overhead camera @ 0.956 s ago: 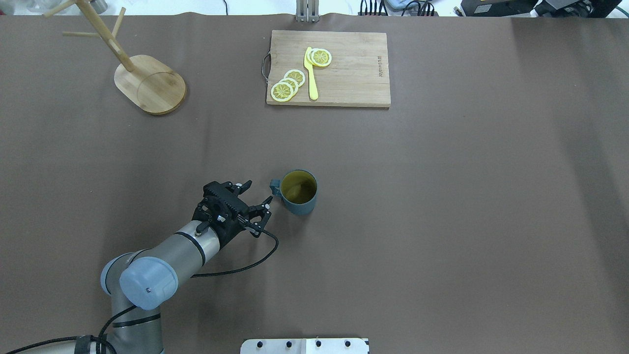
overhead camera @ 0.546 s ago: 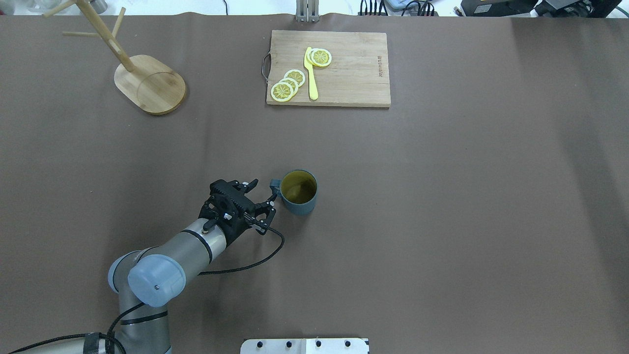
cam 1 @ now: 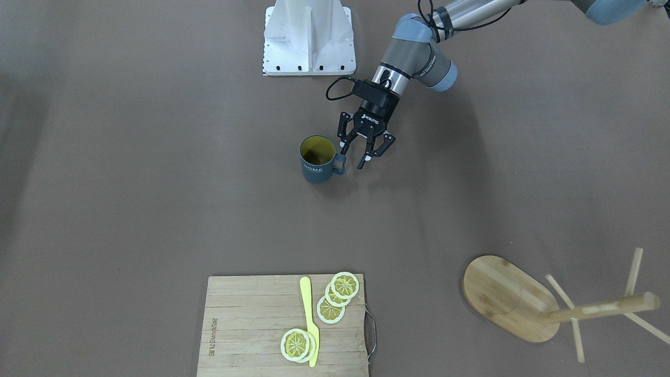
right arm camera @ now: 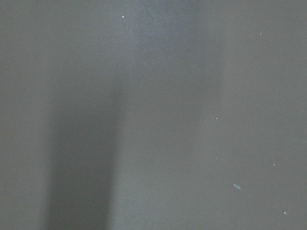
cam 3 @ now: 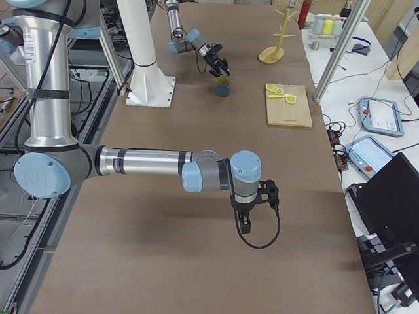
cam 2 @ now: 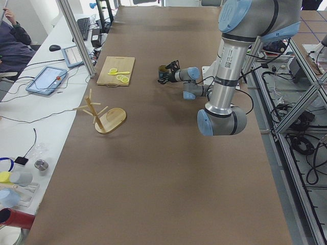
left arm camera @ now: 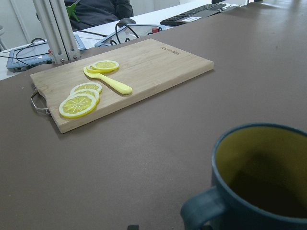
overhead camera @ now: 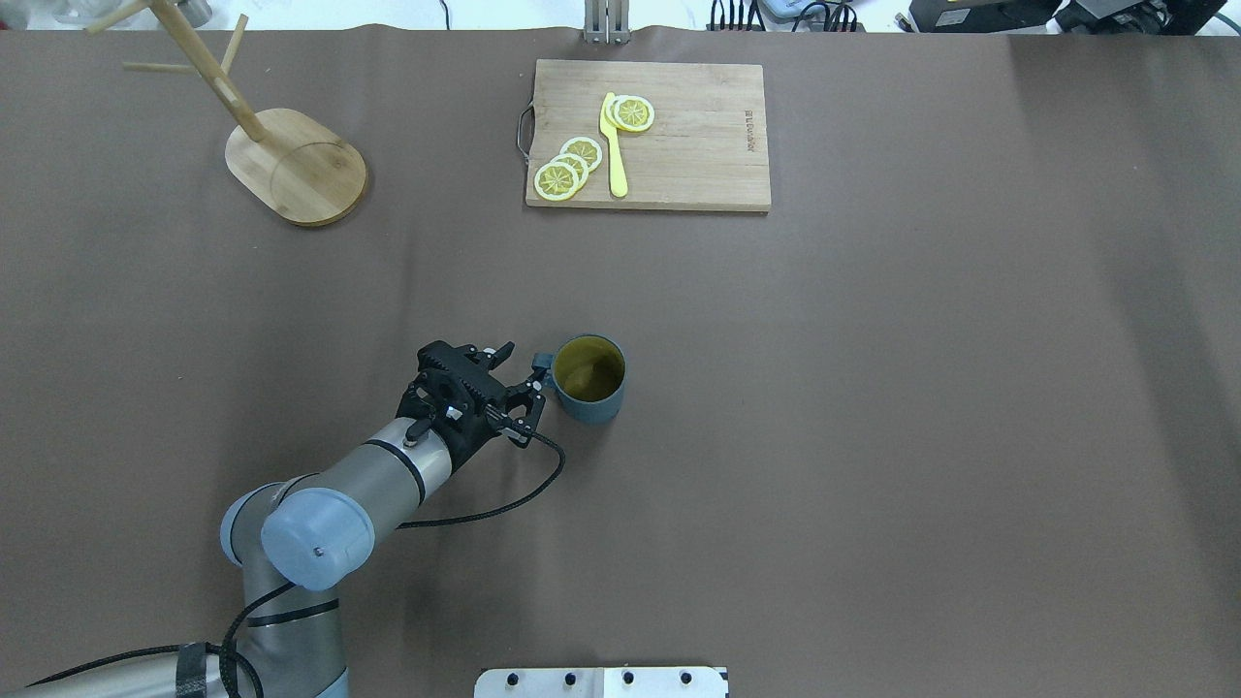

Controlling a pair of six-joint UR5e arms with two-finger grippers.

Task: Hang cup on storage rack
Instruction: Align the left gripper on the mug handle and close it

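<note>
The cup [overhead camera: 588, 378], a dark slate-blue mug with a yellow-green inside, stands upright near the table's middle. Its handle [overhead camera: 542, 365] points at my left gripper [overhead camera: 520, 372]. That gripper is open and holds nothing, its fingertips just short of the handle on either side. The front-facing view shows the cup [cam 1: 315, 163] with one fingertip [cam 1: 342, 144] close above the handle. In the left wrist view the cup [left arm camera: 261, 184] fills the lower right. The storage rack [overhead camera: 296, 165] stands at the far left. My right gripper [cam 3: 246, 220] hovers over bare table; it is open.
A bamboo cutting board [overhead camera: 693, 145] with lemon slices [overhead camera: 567, 167] and a yellow knife [overhead camera: 613, 145] lies at the far middle. The robot's white base plate [cam 1: 309, 36] sits at the near edge. A person [cam 2: 13, 35] sits beyond the far side.
My left gripper has moved toward the cup, closing most of the gap to its handle. It is closing. The cup has not moved.
</note>
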